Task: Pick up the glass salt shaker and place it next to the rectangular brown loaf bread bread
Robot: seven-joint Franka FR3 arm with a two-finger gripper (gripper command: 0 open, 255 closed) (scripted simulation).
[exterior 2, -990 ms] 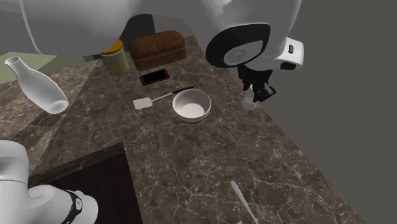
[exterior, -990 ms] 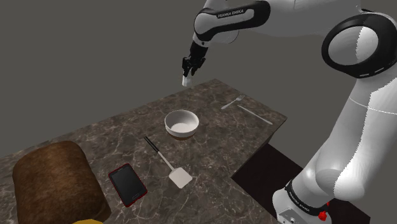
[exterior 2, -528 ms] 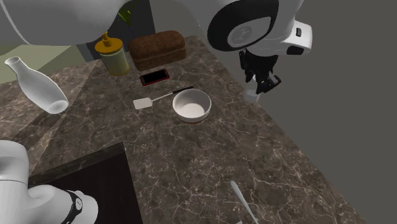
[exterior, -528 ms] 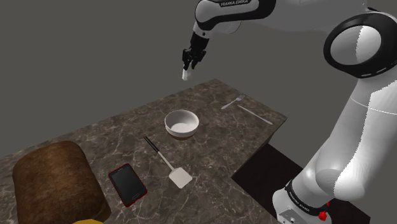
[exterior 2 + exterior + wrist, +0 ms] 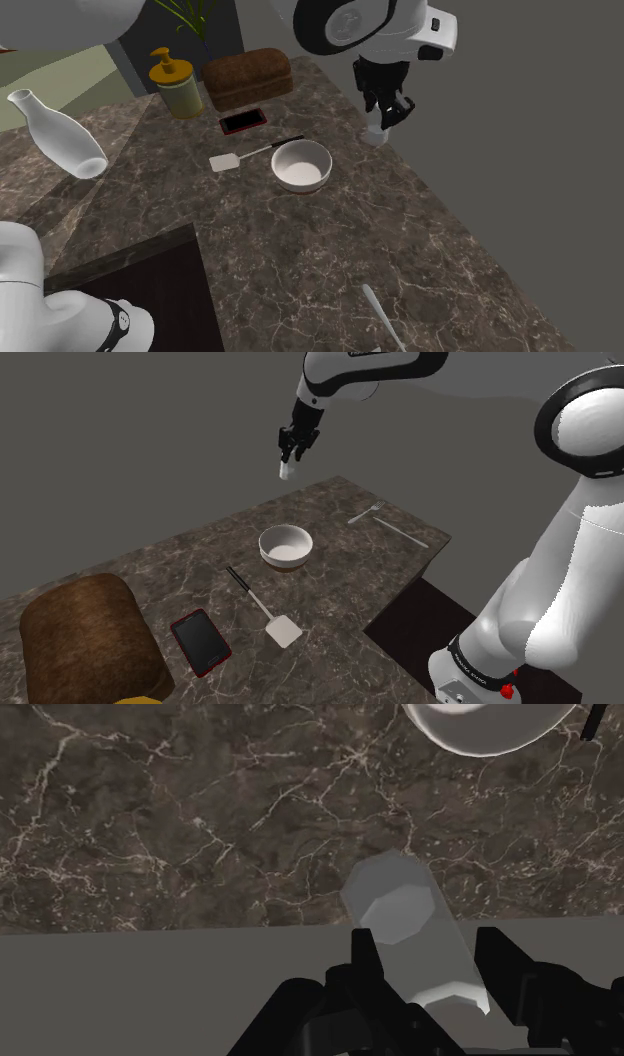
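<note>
My black gripper (image 5: 290, 452) is shut on a small pale translucent salt shaker (image 5: 288, 470), holding it in the air above the far edge of the dark marble counter (image 5: 330, 587). From the second exterior view the gripper (image 5: 385, 112) hangs over the counter's right edge with the shaker (image 5: 376, 132) below it. Seen from the wrist, the shaker (image 5: 405, 914) sits clasped between the two fingers (image 5: 365, 959). The brown loaf (image 5: 85, 637) lies at the shoulder view's lower left, far from the gripper; the same loaf (image 5: 248, 76) stands at the counter's far end in the second exterior view.
A white bowl (image 5: 285, 545) sits mid-counter, with a spatula (image 5: 268, 612) and a red-cased phone (image 5: 200, 640) between it and the loaf. A fork (image 5: 367, 512) and a knife (image 5: 400, 530) lie near the right corner. A soap dispenser (image 5: 177, 86) stands beside the loaf, a white bottle (image 5: 58, 134) nearer.
The gripper has risen with the shaker and drifted a little toward the shoulder view's left, along the counter's far edge. Nothing on the counter has moved.
</note>
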